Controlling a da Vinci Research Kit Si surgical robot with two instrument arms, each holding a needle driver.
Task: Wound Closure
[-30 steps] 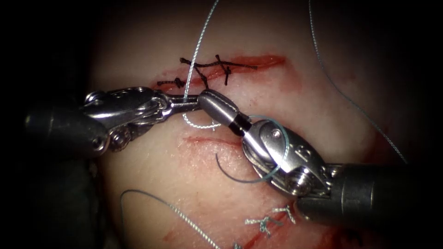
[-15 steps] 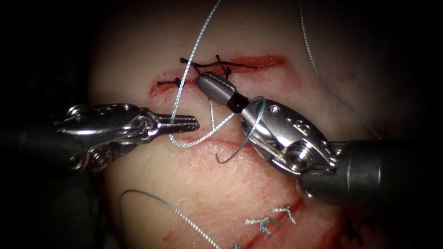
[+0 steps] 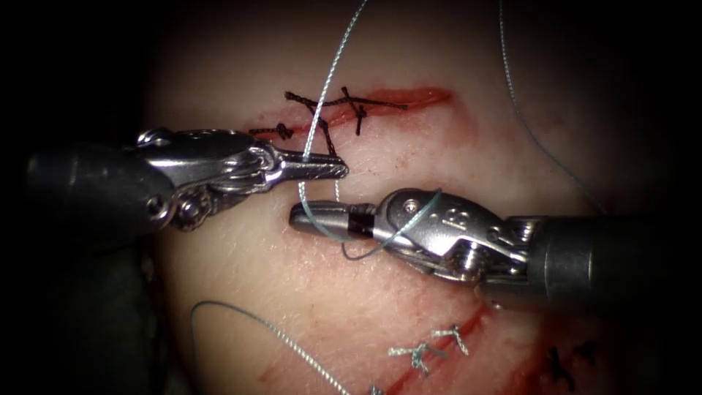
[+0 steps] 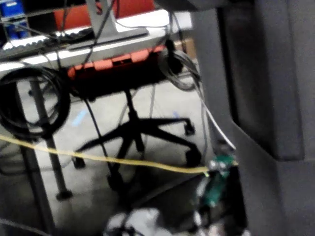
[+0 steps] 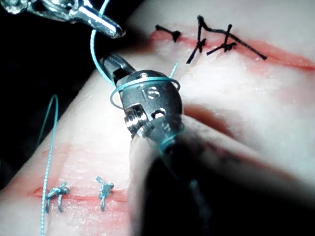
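1. Left steel needle driver [image 3: 333, 170]: jaws closed on the pale blue-grey thread [image 3: 329, 77], below the black-stitched cut [image 3: 344, 106];
2. Right steel needle driver [image 3: 303, 218]: jaws closed, thread wrapped around it; grip unclear;
3. Curved dark thread tail loops around right tool.

A pale floor [image 4: 162, 105] runs under a black swivel chair [image 4: 133, 132] on castors, with a yellow cable [image 4: 98, 158] strung across in front of it. Behind the chair sits an orange-red case [image 4: 115, 66] below a bench; black cable coils [image 4: 29, 101] hang beside a table leg [image 4: 44, 142], and a dark grey panel [image 4: 266, 73] stands close by.
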